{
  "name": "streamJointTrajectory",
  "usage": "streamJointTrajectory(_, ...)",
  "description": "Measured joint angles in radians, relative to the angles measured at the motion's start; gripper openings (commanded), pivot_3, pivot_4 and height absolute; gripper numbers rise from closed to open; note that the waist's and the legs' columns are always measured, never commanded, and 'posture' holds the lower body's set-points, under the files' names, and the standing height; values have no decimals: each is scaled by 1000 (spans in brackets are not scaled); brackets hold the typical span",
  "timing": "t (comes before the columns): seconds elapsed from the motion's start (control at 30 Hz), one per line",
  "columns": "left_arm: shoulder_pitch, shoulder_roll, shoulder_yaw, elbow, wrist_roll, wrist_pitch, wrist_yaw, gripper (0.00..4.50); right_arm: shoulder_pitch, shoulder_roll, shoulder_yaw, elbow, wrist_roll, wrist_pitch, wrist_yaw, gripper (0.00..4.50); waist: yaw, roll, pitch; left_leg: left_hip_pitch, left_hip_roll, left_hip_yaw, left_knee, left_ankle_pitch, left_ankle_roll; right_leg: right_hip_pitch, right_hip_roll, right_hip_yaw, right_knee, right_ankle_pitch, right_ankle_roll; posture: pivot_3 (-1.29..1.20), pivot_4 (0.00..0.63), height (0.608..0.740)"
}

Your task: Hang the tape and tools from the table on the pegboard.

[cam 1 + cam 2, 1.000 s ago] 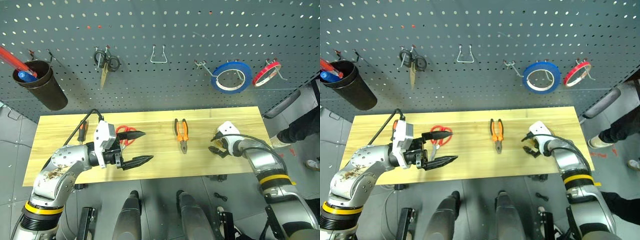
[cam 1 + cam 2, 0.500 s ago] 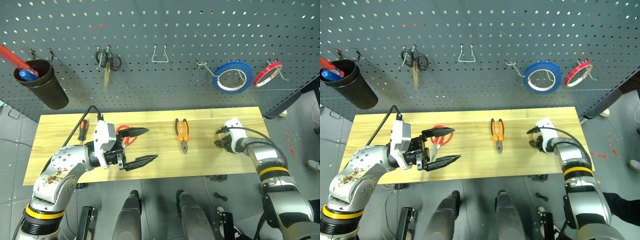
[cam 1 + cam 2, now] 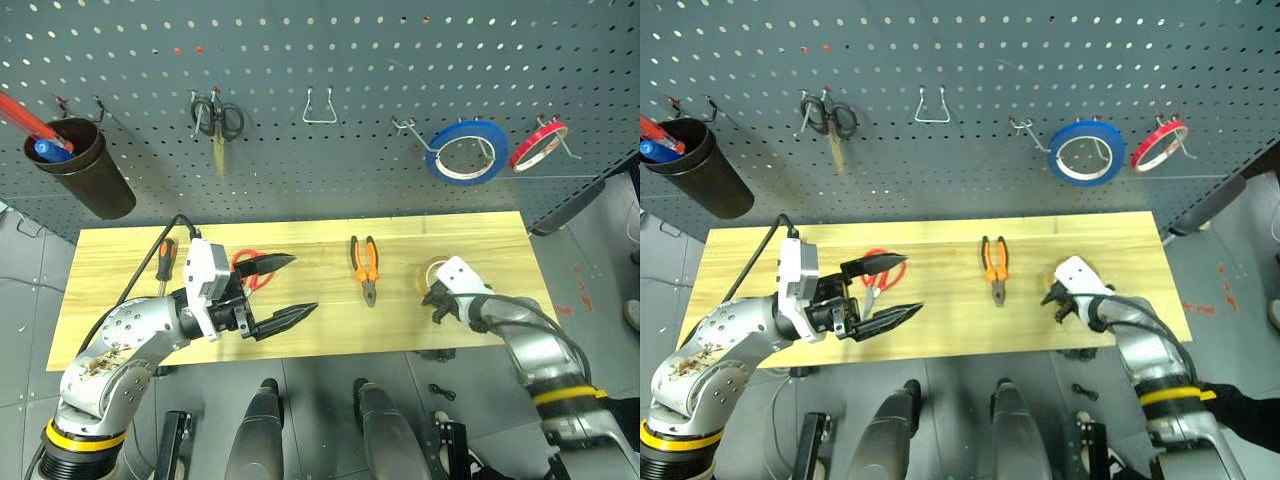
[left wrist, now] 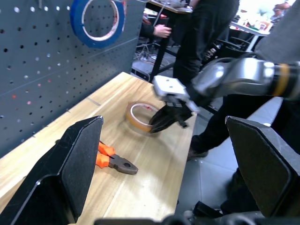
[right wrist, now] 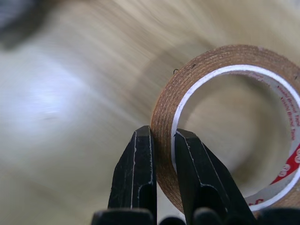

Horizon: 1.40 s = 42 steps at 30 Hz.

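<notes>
Right tool (image 5: 161, 140) is clenched on the wall of the tape (image 5: 225, 117): one black finger sits outside the tan ring, the other inside its hollow centre, pinching the rim. From the head views the tape (image 3: 436, 272) is at the right part of the desk (image 3: 120, 250), at the tip of the right tool (image 3: 437, 300); whether the ring still touches the wood cannot be told. Left tool (image 3: 283, 290) is released, jaws wide apart and grasping nothing, held over the left-centre of the desk and pointing toward the right. Red-handled scissors (image 3: 247, 268) lie on the desk just behind the left tool, partly covered by its upper finger. Screwdriver (image 3: 165, 262) lies near the left end of the desk, beside the left arm. Pliers (image 3: 364, 267) lie flat near the middle of the desk, handles toward the pegboard (image 3: 330, 40), well apart from both tools. On the pegboard hooks: a dark cup (image 3: 82, 168) with pens at far left, small black-handled scissors (image 3: 215, 118), an empty wire hook (image 3: 318, 108), a blue tape roll (image 3: 464, 152), and a thin red roll (image 3: 536, 144) at far right.
</notes>
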Motion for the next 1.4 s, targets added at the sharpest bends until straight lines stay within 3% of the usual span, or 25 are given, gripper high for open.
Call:
streamJointTrajectory(0.17, -69, 2, 39, -2, -92, 94, 78, 4500, 146, -4, -16, -368, -92, -27, -90, 242, 7, 0, 0, -1, -1, -1, 1, 0, 0, 0, 0, -1, 0, -3, 7, 60, 386, 740)
streamJointTrajectory(0.33, -143, 13, 72, -1, -186, 167, 129, 4500, 143, -23, -1, -465, -241, -207, -195, 242, 8, 0, 0, -1, -1, -1, 1, 0, -1, 0, 0, 0, -1, -3, 8, 75, 372, 740)
streamJointTrajectory(0.47, -146, 20, 88, -15, -229, 202, 159, 4500, 102, -43, 20, -443, -365, -361, -279, 242, 8, 0, 0, -1, -1, -1, 0, 0, -1, 0, 0, 0, -2, 1, 0, 75, 372, 740)
streamJointTrajectory(0.63, -192, 25, 107, -16, -298, 230, 206, 4500, -19, -25, 20, -354, -399, -462, -318, 242, 17, 0, 0, -1, -1, -1, 1, 1, -1, 0, -1, -1, -1, 2, -1, 87, 354, 740)
streamJointTrajectory(0.83, -272, 24, 110, -20, -355, 246, 274, 4500, -94, -4, 20, -242, -386, -535, -322, 242, 23, -1, 0, -2, -1, -2, 1, 1, -1, 0, -2, -2, -2, 3, -1, 98, 348, 740)
streamJointTrajectory(1.1, -237, 29, 109, -22, -354, 247, 293, 4500, -171, 13, 2, -79, -375, -559, -337, 242, 22, -1, 0, -2, -1, -2, 1, 1, -1, 0, -2, -2, -1, 3, -1, 105, 349, 740)
streamJointTrajectory(1.33, -242, 24, 107, -31, -351, 243, 305, 4500, -212, 59, -13, 3, -266, -565, -298, 242, 21, -1, 0, -2, -1, -2, 1, 1, -1, 0, -2, -2, -1, 3, -2, 103, 351, 740)
streamJointTrajectory(1.4, -252, 14, 106, -31, -350, 240, 313, 4500, -218, 71, -13, 31, -241, -565, -285, 1286, 22, -1, 0, -2, -1, -2, 1, 1, -1, 0, -2, -2, -1, 3, -2, 103, 351, 740)
